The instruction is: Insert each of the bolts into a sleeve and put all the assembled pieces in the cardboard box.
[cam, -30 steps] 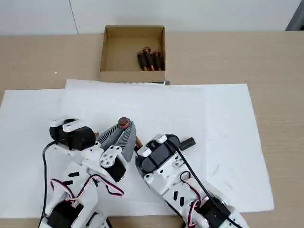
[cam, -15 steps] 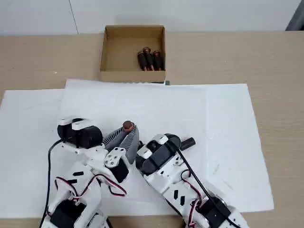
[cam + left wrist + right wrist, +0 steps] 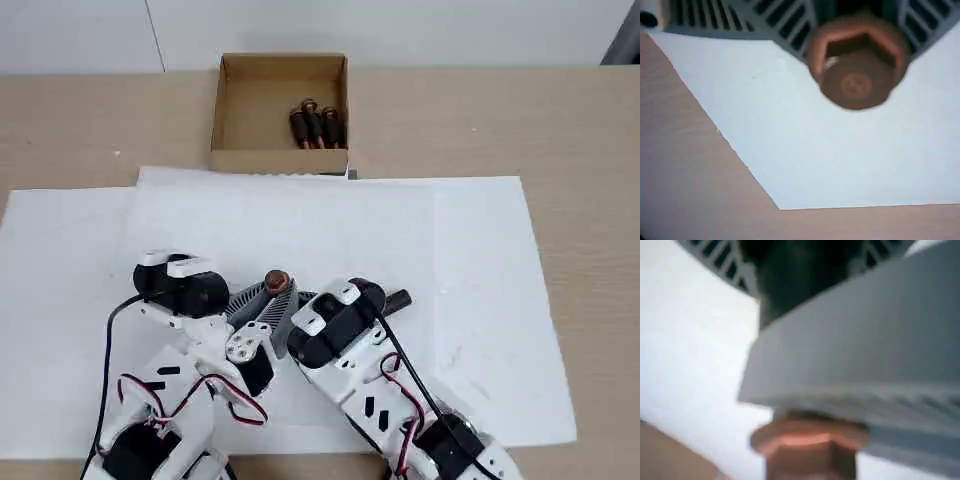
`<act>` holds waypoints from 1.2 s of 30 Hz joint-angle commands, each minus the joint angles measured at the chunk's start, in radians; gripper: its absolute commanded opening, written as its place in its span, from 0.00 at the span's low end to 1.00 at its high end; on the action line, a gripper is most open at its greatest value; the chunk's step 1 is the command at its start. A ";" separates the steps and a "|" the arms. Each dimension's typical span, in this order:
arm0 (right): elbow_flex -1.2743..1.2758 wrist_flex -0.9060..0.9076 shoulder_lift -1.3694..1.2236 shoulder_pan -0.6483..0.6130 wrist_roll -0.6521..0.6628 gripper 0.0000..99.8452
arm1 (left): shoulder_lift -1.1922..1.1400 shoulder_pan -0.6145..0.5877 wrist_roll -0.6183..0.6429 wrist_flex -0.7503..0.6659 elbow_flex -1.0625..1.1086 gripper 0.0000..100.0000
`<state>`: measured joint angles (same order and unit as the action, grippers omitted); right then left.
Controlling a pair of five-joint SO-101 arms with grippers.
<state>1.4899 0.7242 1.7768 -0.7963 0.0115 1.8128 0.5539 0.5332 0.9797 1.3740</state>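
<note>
Clamping the bolt (image 3: pixel 856 75), the left tool (image 3: pixel 272 292) hides its shank; the right tool (image 3: pixel 800 265) is blurred, state unclear.

Bright, even, diffuse room light with soft, faint shadows on the paper (image 3: pixel 480 260).

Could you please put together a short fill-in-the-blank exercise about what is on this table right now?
1. The cardboard box holds ___ assembled pieces.
2. The claw gripping the copper bolt belongs to the ___ arm.
3. The sheet of paper under both arms is ___ in colour.

Missing words: three; left; white.
</note>
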 commanded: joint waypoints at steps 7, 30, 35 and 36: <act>0.008 -0.067 0.007 0.035 0.009 0.00 | 0.002 0.011 -0.025 0.028 0.008 0.24; 0.048 -0.061 0.007 0.096 0.008 0.00 | 0.000 -0.149 -0.115 0.049 -0.170 0.22; 0.048 -0.061 0.007 0.154 0.008 0.00 | 0.002 -0.275 -0.250 0.044 -0.189 0.00; 0.049 -0.061 0.007 0.166 0.006 0.00 | 0.002 -0.304 -0.292 0.044 -0.186 0.01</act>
<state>1.5497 0.6935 1.7783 -0.6659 0.0100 1.8052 0.3099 0.3307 1.0273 1.2236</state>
